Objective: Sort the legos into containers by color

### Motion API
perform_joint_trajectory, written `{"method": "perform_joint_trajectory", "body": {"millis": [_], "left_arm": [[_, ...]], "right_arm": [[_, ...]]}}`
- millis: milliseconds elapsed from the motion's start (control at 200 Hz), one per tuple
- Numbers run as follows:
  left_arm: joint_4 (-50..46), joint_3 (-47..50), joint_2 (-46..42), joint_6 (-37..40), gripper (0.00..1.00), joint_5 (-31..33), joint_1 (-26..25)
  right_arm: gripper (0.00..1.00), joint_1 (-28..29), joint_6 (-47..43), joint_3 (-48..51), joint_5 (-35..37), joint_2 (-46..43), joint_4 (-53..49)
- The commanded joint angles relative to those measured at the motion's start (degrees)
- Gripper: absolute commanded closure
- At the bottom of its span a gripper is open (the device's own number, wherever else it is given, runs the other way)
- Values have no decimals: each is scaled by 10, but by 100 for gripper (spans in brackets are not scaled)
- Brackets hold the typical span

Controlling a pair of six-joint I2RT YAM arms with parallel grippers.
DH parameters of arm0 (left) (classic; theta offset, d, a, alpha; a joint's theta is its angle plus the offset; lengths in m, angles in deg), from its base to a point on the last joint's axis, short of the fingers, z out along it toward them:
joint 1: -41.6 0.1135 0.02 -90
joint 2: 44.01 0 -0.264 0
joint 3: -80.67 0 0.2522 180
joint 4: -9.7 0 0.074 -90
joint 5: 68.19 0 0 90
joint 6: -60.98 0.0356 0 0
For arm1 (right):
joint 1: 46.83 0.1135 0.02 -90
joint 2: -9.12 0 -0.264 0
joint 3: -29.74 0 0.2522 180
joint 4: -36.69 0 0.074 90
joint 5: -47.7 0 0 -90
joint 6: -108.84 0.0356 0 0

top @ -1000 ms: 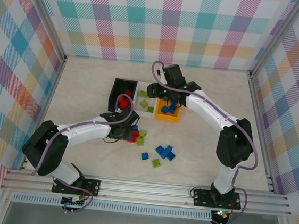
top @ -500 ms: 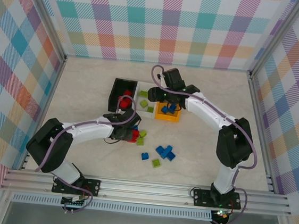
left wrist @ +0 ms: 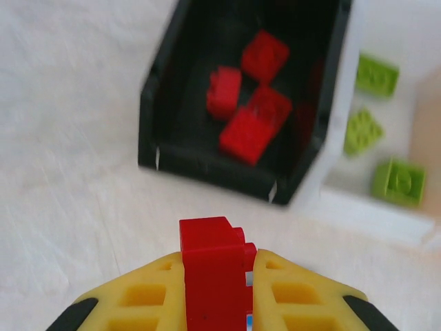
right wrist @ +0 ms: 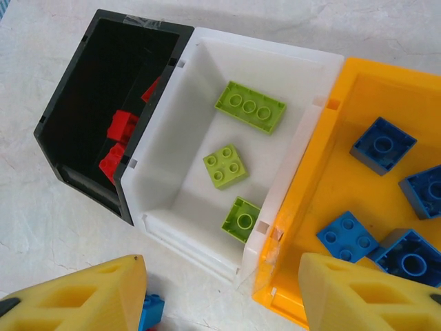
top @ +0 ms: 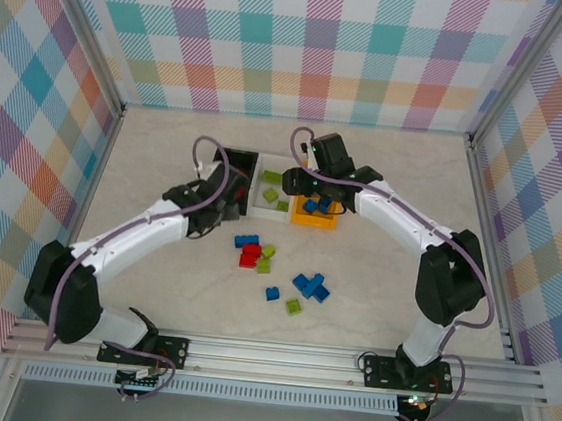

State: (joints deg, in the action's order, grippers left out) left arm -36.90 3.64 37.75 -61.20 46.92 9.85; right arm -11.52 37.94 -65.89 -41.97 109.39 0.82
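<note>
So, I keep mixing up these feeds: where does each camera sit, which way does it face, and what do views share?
Top external: fixed above and behind the bases, looking down on the table; both arms show.
Left wrist: on the left arm, looks past the left gripper, shut on a red lego, toward the black bin.
Right wrist: on the right arm, looks down through the open right gripper onto the white bin and orange bin.
Shared: both wrist views show the black bin and white bin.
</note>
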Motion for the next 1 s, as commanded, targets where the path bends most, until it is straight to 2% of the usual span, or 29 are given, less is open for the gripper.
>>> {"method": "perform_joint_trajectory", "body": {"millis": [0, 180, 305, 415, 465, 560, 770, 835, 995], "left_arm": [[37, -59, 73, 16, 84, 52, 28], [41, -178, 203, 24, 85, 45, 70], [9, -248, 276, 29, 84, 45, 80], [0, -275, 301, 29, 74, 35, 83], [-1, -279, 301, 28, 62, 28, 82], [8, -266, 280, 17, 43, 9, 81], [35, -203, 161, 6, 19, -19, 44], [48, -167, 112, 2, 1, -30, 20], [68, -66, 1, -9, 0, -49, -47]], "right_arm": [[40, -2, 7, 17, 2, -25, 10], [39, -2, 6, 56, -7, -56, 9], [39, -2, 4, 97, -15, -91, 10], [38, -2, 5, 131, -33, -121, 4], [37, -2, 6, 146, -38, -135, 1], [35, 0, 9, 166, -50, -154, -14], [35, 36, 10, 214, -57, -178, -52], [35, 51, 14, 230, -55, -183, -68], [33, 81, 49, 282, -19, -205, -109]]}}
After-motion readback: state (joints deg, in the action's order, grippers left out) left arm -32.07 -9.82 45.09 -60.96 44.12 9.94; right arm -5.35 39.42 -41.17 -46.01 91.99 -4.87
